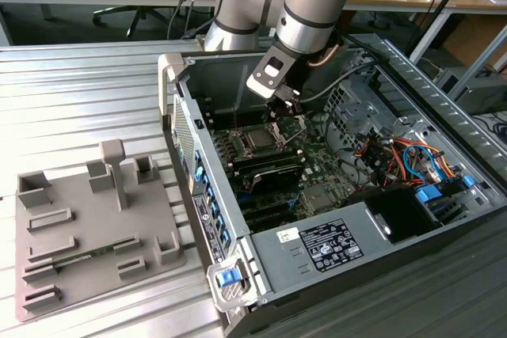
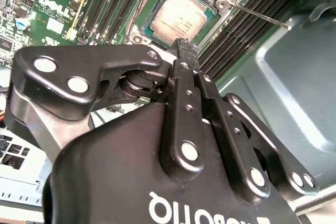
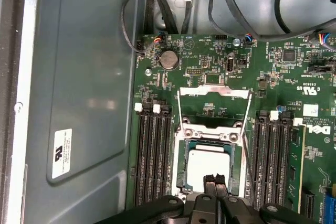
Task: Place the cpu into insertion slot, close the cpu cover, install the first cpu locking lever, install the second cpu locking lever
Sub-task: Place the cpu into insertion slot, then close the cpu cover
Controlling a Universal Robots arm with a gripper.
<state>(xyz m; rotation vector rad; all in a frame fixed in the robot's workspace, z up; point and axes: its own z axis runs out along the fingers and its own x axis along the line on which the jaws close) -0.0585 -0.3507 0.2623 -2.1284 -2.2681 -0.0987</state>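
- The cpu (image 3: 209, 163) lies flat in the insertion slot (image 3: 181, 174), its pale metal top facing up and its edges square to the silver rim. I judge the placing step done.
- The slot sits on the green board between two banks of memory slots (image 3: 152, 150), towards the far side of the open computer case (image 1: 182, 116), which lies on the ribbed table (image 1: 79, 93).
- The cpu cover (image 3: 214, 92) is swung up and back on its hinge, so board shows through its window and the chip is bare. That is presumably what left the slot clear for dropping the chip straight in.
- A thin locking lever (image 2: 260, 16) juts out past one corner of the socket, unlatched. That fits with a cover not yet closed.
- The claw (image 3: 215, 181) hangs just over the chip's edge farthest from the raised cover. Its two fingers are clenched together tip to tip with nothing between them. Whether the tips touch the chip or the rim, I cannot tell.
- With the fingers clenched the tip is narrow, which would suit poking at small metal parts in the tight gap between the memory banks rather than gripping them.
- On the table at the exterior view's left, well apart from the case, lies a grey fixture tray (image 1: 71, 235).
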